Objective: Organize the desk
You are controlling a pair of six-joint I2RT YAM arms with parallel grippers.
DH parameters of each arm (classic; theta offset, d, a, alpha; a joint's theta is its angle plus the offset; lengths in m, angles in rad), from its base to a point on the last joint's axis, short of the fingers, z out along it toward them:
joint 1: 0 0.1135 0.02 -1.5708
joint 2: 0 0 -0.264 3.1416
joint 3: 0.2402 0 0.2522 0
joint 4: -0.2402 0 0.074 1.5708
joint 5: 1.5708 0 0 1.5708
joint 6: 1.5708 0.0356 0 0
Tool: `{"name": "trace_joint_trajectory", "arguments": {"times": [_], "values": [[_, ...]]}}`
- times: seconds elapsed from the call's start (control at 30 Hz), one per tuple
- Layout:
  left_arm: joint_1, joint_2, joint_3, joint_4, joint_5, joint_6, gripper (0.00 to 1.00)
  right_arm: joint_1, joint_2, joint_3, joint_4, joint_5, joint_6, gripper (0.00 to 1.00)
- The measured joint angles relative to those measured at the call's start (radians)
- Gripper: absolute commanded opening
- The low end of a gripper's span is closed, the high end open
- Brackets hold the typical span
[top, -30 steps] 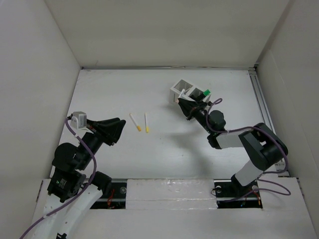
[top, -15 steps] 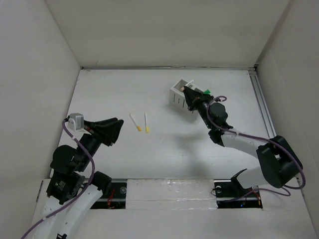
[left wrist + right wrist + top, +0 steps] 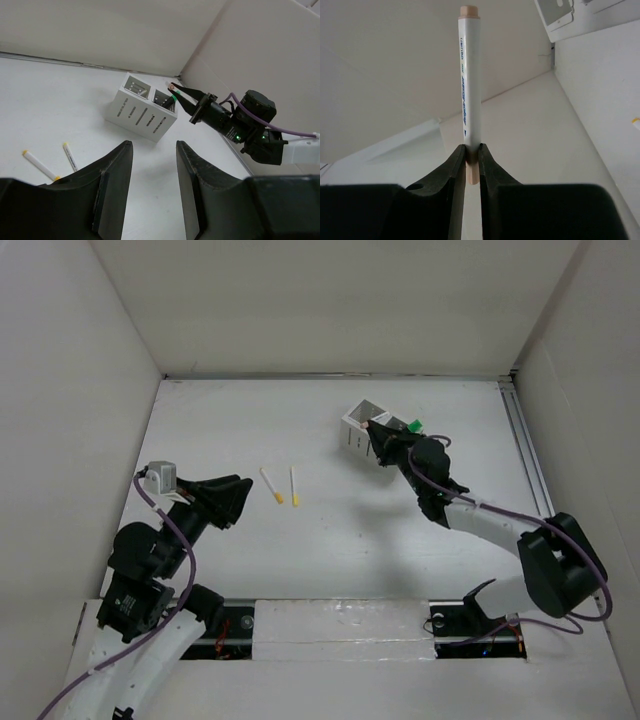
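Right gripper (image 3: 471,152), clamped on a white pen (image 3: 468,85), now reaches the slotted box (image 3: 140,112).
Just swung in, so a drop seems near; left gripper (image 3: 152,150) sits open.

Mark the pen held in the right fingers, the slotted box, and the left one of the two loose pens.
held pen (image 3: 468,80): right wrist view, middle of its white barrel.
slotted box (image 3: 140,116): left wrist view, its slotted side wall.
left loose pen (image 3: 271,486): top view, middle of its barrel.

I see a slotted white box (image 3: 140,107) and a tan-capped pen (image 3: 468,90). Two yellow-tipped markers (image 3: 272,485) (image 3: 294,485) lie side by side.
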Motion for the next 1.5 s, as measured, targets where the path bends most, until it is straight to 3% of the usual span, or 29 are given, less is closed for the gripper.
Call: {"name": "trace_joint_trajectory", "arguments": {"times": [0.2,0.97,1.5], "values": [[0.001,0.053,0.0,-0.001,0.011,0.0,0.37,-0.014,0.111,0.035,0.018,-0.056,0.0,0.05],[0.008,0.055,0.0,-0.001,0.019,0.0,0.36,-0.014,0.228,0.04,0.093,-0.095,0.0,0.12],[0.008,0.055,0.0,-0.011,0.019,0.0,0.36,-0.022,0.253,0.044,0.168,-0.08,0.001,0.47]]}}
